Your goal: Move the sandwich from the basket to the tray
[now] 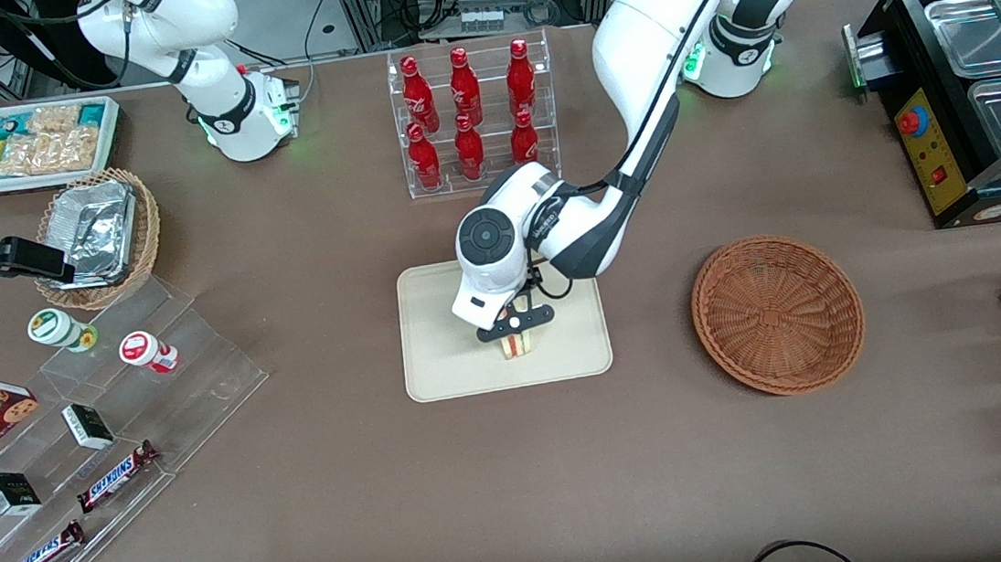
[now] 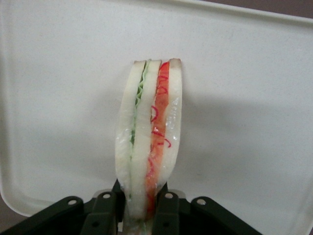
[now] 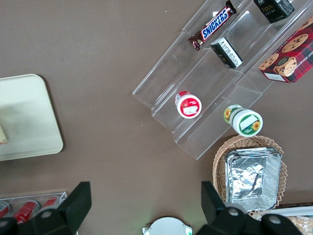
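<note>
The sandwich (image 1: pixel 518 344) is a pale bread wedge with red, green and white layers. My left gripper (image 1: pixel 516 333) is shut on it, low over the cream-beige tray (image 1: pixel 447 350), near the tray's middle. In the left wrist view the sandwich (image 2: pixel 149 132) stands on edge between my fingers (image 2: pixel 103 215), with the tray (image 2: pixel 254 98) right under it. Whether it touches the tray I cannot tell. The reddish-brown wicker basket (image 1: pixel 777 314) sits empty toward the working arm's end of the table.
A clear rack of red bottles (image 1: pixel 471 114) stands farther from the front camera than the tray. Acrylic steps with snacks (image 1: pixel 102 429), a tan basket of foil trays (image 1: pixel 97 235) and a white snack bin (image 1: pixel 39 142) lie toward the parked arm's end. A black food warmer (image 1: pixel 969 89) stands at the working arm's end.
</note>
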